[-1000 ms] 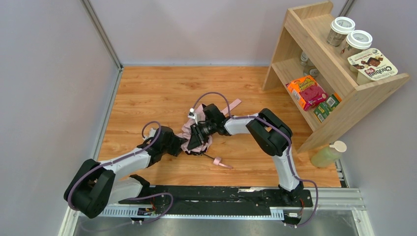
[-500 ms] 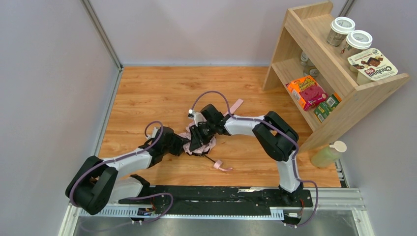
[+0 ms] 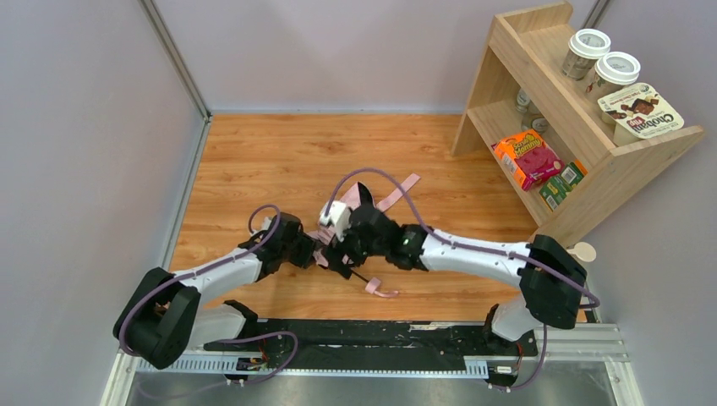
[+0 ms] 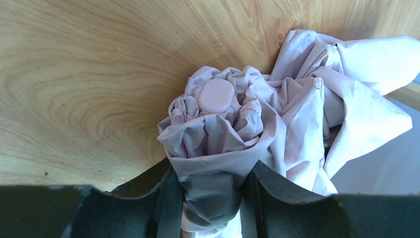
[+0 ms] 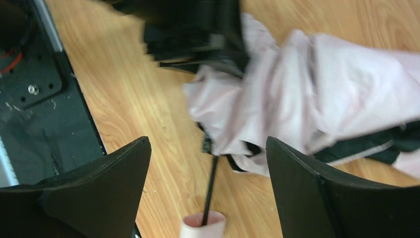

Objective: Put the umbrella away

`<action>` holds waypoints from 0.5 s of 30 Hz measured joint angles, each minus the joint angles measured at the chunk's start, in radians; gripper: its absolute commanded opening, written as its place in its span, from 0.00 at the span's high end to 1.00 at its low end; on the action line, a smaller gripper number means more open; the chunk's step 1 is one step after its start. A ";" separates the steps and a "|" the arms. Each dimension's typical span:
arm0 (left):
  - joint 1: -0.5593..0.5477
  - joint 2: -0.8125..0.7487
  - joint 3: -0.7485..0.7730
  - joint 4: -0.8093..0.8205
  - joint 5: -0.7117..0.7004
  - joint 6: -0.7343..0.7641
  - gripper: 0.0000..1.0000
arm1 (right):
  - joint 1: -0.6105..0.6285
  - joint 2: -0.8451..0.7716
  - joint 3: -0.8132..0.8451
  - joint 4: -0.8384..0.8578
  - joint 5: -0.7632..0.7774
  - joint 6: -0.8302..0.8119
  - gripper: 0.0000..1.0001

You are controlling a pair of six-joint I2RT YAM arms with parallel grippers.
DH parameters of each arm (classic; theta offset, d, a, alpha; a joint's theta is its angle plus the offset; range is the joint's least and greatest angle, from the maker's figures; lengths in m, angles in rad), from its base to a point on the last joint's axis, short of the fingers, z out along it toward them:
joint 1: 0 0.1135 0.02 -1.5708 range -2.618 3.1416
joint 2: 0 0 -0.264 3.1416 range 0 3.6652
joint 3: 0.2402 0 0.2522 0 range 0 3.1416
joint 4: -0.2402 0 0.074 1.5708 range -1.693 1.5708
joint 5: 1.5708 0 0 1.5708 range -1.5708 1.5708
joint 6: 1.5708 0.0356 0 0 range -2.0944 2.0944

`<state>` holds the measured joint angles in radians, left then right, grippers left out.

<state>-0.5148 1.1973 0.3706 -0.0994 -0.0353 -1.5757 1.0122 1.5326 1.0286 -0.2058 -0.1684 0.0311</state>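
Wood-grain bench [image 3: 254, 152], grey walls all round, and we're mid-tidy. Nearest us, a thin dark rod [image 5: 212, 181] with a pink knob [image 5: 203, 227] on its end pokes out of the bundle toward 5 o'clock. Right above it the right fingers [image 5: 307, 193] gape wide, nothing in them. Just beyond, dead centre of the bench, lies the umbrella [image 4: 223, 129], a crumpled pale pink heap. The left fingers [image 4: 262, 198], reaching in from 8 o'clock, are pinched round its bunched neck just under the round cap [image 4: 215, 95], and that looks a solid hold. Its strap [image 3: 397, 193] trails off toward 1 o'clock. My read: the left anchors, the right comes down on the stray cloth rather than the rod and gathers it snug. Thin fabric slips, so bite deep. Far off at 2 o'clock stands the wooden shelf [image 3: 592, 182].
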 measured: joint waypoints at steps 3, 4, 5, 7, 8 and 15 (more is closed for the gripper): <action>0.005 0.032 0.042 -0.050 0.011 0.006 1.00 | 0.146 0.002 -0.034 0.073 0.156 -0.100 0.16; 0.008 0.043 0.055 -0.064 0.019 0.010 1.00 | 0.185 0.017 -0.039 0.093 0.199 -0.128 0.18; 0.011 0.052 0.064 -0.074 0.027 0.012 1.00 | 0.220 0.039 -0.042 0.123 0.243 -0.158 0.18; 0.018 0.065 0.077 -0.090 0.040 0.014 1.00 | 0.251 0.090 -0.045 0.174 0.318 -0.208 0.20; 0.020 0.071 0.084 -0.098 0.045 0.016 1.00 | 0.256 0.113 -0.045 0.191 0.347 -0.226 0.21; 0.031 0.080 0.093 -0.112 0.067 0.018 1.00 | 0.252 0.270 -0.045 0.296 0.504 -0.284 0.29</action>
<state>-0.4839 1.2770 0.4641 -0.2115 0.0315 -1.5581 1.2644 1.8027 0.9833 0.0906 0.3355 -0.2527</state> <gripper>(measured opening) 0.455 0.731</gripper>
